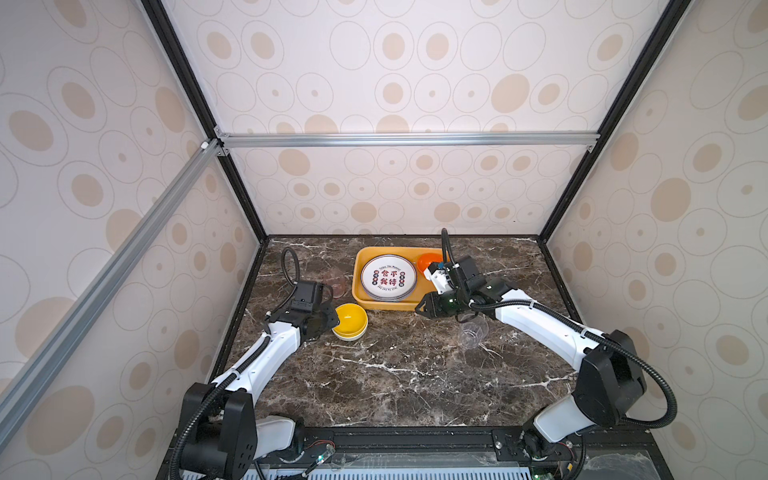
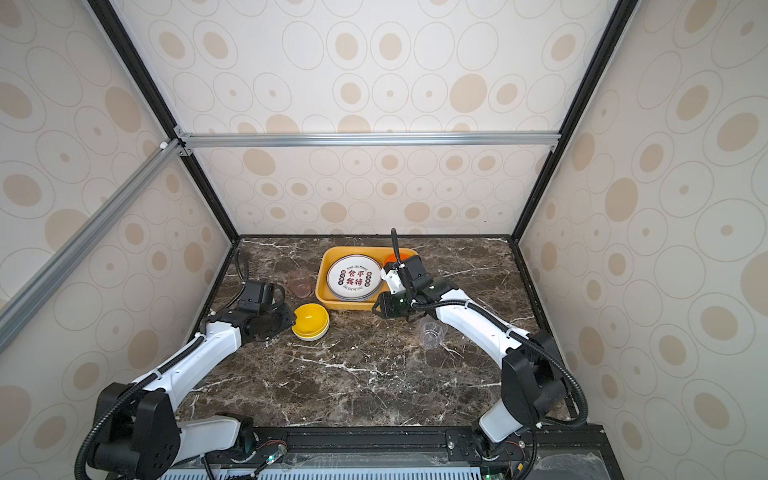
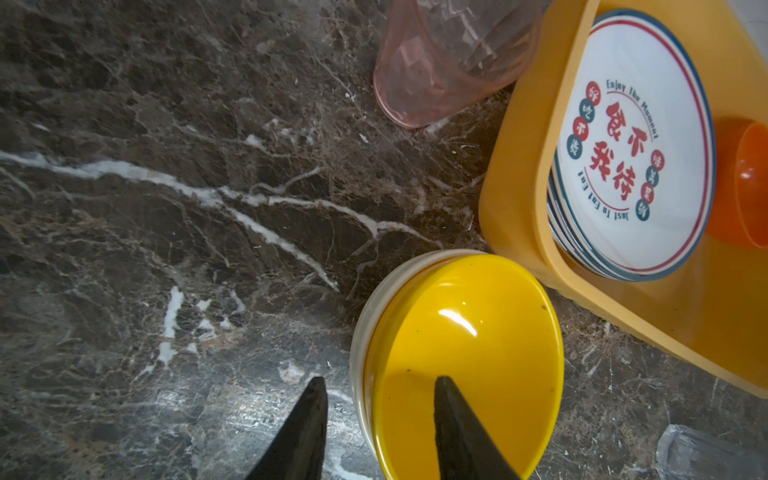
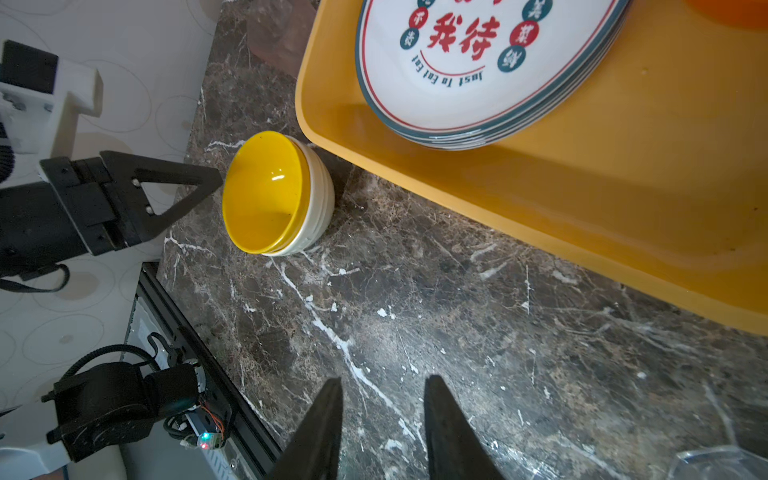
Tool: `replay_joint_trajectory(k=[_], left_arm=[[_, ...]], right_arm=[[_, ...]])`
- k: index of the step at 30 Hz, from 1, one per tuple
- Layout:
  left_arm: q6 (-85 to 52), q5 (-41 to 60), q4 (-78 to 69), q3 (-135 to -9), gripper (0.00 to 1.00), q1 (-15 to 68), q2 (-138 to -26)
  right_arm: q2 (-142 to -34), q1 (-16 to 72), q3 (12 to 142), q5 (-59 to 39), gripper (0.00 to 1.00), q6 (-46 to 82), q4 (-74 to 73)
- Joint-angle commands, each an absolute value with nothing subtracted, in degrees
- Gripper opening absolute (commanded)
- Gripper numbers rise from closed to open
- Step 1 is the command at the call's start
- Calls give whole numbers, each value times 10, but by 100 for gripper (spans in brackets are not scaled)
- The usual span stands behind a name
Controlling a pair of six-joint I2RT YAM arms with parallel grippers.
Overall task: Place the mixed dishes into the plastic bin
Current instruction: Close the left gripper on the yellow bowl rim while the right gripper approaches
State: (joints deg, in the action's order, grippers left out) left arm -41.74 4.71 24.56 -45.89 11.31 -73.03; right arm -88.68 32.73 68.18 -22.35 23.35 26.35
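Left wrist: left gripper part-open astride yellow bowl rim — hidden in top views (right gripper narrow, empty).

Lab test booth: aluminium frame, wallpapered panels

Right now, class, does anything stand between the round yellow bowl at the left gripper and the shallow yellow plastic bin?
Nothing visible: the yellow bowl sits right beside a near corner of the plastic bin.

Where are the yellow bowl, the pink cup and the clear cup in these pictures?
yellow bowl [image 1: 351,318]: in a top view, on its inner floor.
pink cup [image 3: 432,79]: left wrist view, on its side wall.
clear cup [image 1: 473,332]: in a top view, on its side wall.
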Motion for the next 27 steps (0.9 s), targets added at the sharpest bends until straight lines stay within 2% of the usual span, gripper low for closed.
replay_joint_trajectory(k=[1, 12, 27], left_arm=[[-397, 25, 252, -488, 39, 113, -745], [-386, 32, 245, -495, 24, 113, -783], [-372, 36, 257, -499, 6, 113, -777]], right_arm=[[-869, 327, 669, -229, 35, 243, 235], [-881, 328, 670, -227, 35, 248, 230], [-899, 327, 670, -218, 36, 256, 232]])
